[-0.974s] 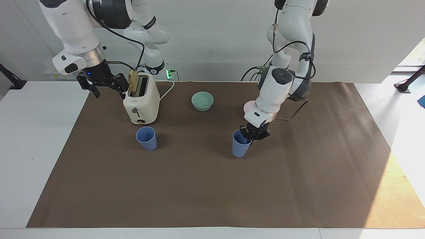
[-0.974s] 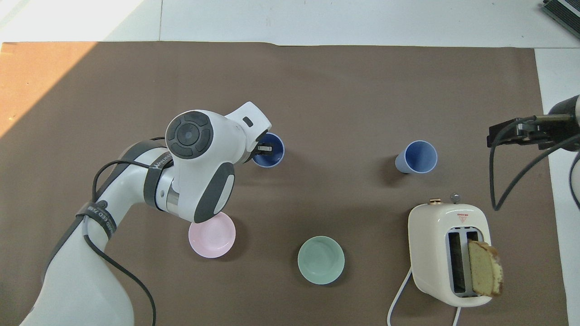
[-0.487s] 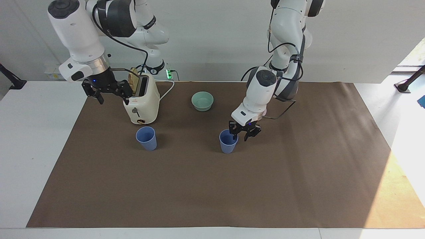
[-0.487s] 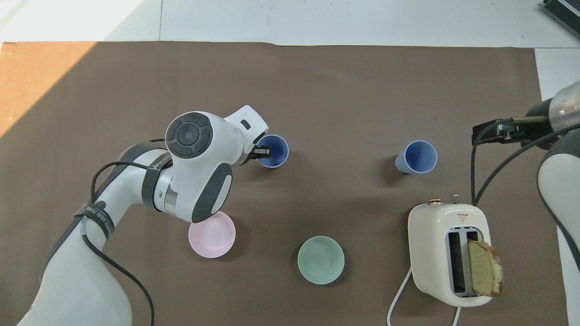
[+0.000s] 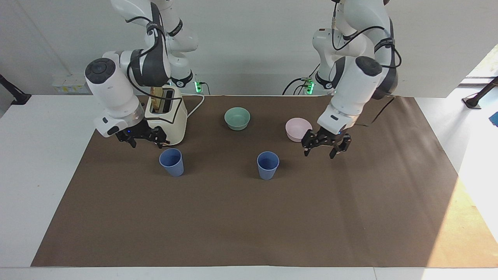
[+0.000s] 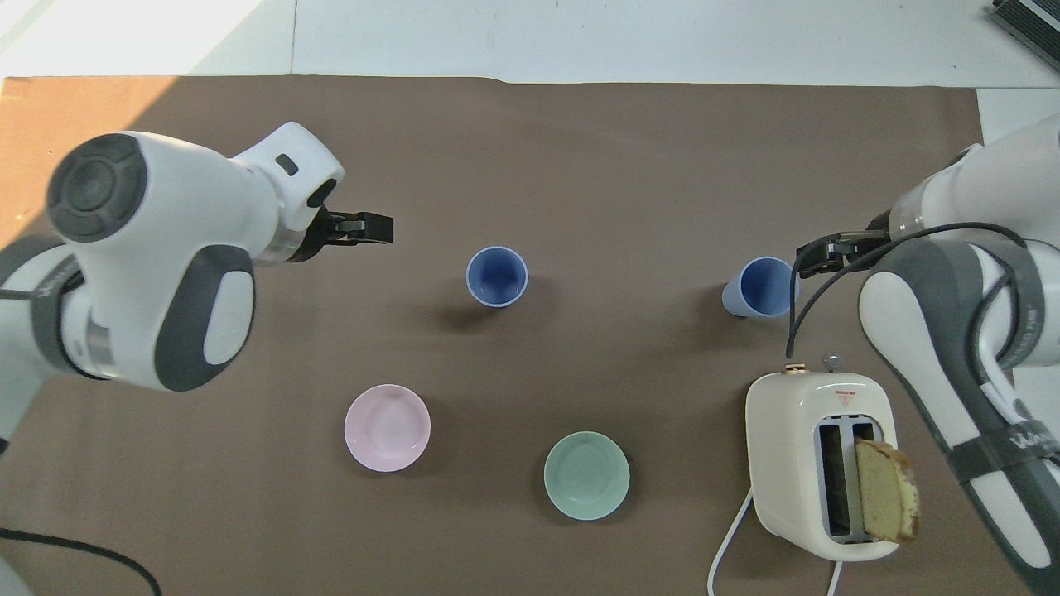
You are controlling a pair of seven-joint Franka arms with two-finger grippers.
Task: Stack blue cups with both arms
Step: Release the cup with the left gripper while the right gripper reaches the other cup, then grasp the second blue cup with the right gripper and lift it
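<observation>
Two blue cups stand upright and apart on the brown mat [image 5: 233,217]. One cup [image 5: 267,165] is mid-table, also in the overhead view [image 6: 497,276]. The other cup [image 5: 171,161] stands by the toaster toward the right arm's end, also in the overhead view [image 6: 762,286]. My left gripper [image 5: 320,152] is open and empty, high over the mat beside the pink bowl, clear of the mid-table cup; overhead it shows too [image 6: 373,228]. My right gripper [image 5: 146,143] is open and empty, high beside the toaster, just short of the other cup's rim; overhead it shows too [image 6: 816,250].
A cream toaster [image 5: 171,120] with a bread slice [image 6: 888,490] in it stands nearer to the robots than the cup by it. A teal bowl [image 5: 237,118] and a pink bowl [image 5: 297,129] sit nearer to the robots than the mid-table cup.
My left gripper slid the mid-table cup toward the right arm's end, let it go and drew back toward its own end. My right gripper came down beside the toaster toward the other cup.
</observation>
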